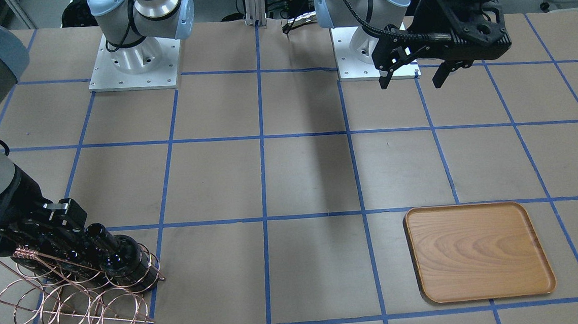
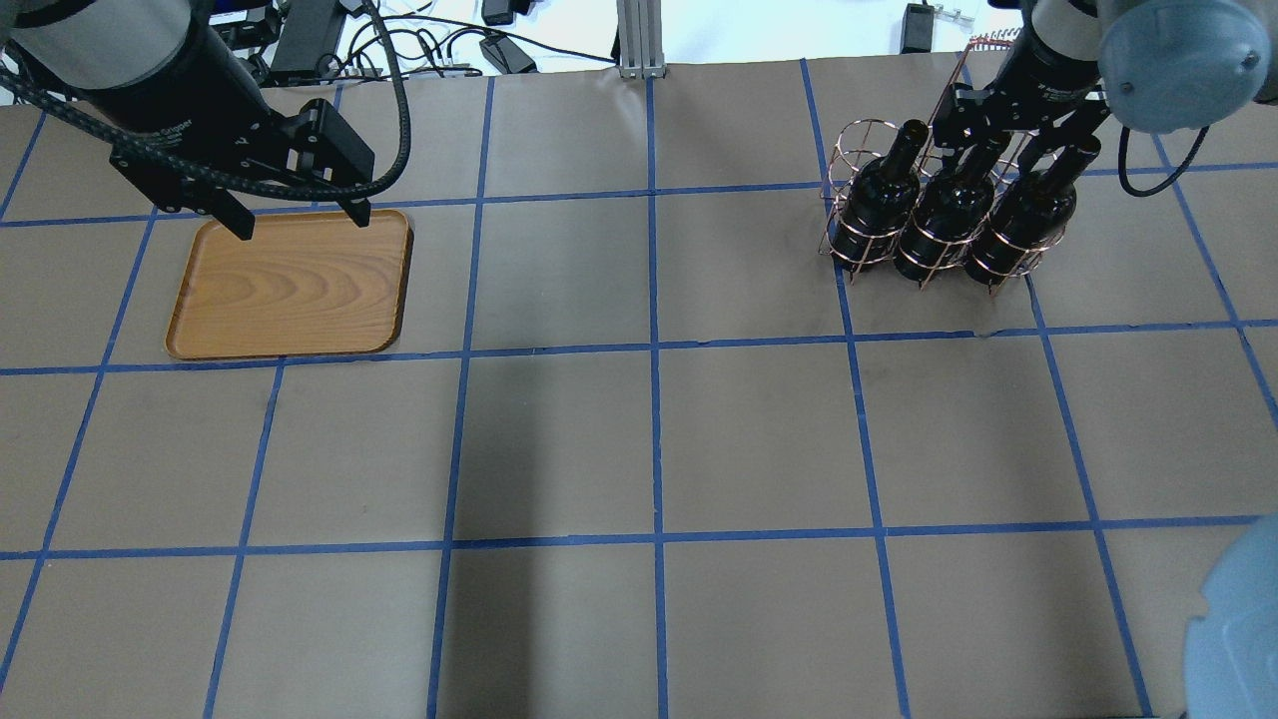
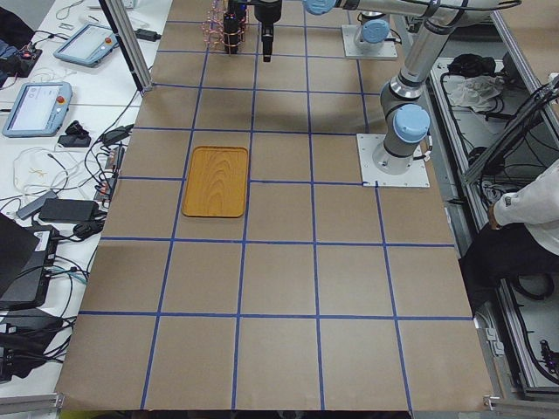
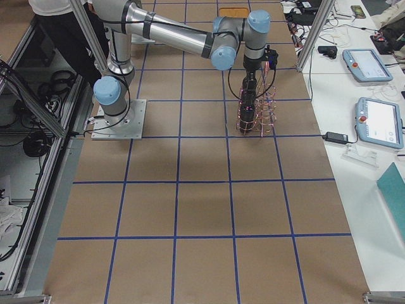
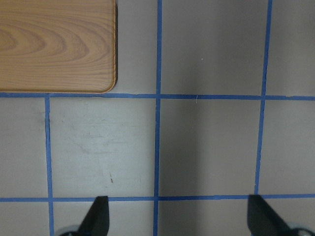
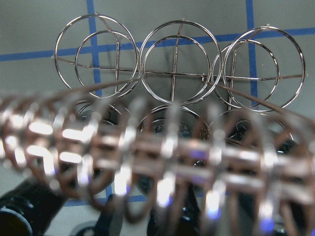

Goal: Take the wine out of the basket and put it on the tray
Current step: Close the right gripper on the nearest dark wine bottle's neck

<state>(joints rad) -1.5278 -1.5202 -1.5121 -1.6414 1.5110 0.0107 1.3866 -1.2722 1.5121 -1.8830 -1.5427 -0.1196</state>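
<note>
Three near-black wine bottles lie tilted in the copper wire basket (image 2: 837, 160) at the far right: left (image 2: 879, 205), middle (image 2: 944, 225), right (image 2: 1018, 220). My right gripper (image 2: 993, 140) is at their necks, its fingers either side of the middle neck, apparently open. In the right wrist view the twisted handle bar (image 6: 162, 157) blurs across the foreground and hides the fingers. The wooden tray (image 2: 290, 285) lies empty at the far left. My left gripper (image 2: 300, 220) hangs open and empty high over bare table, to the near right of the tray; it also shows in the left wrist view (image 5: 177, 219).
Brown paper with a blue tape grid covers the table (image 2: 649, 449). The two arm bases (image 1: 134, 61) (image 1: 367, 50) stand at the robot's side. An aluminium post (image 2: 634, 35) and cables are past the far edge. Tablets lie on side desks (image 4: 373, 120).
</note>
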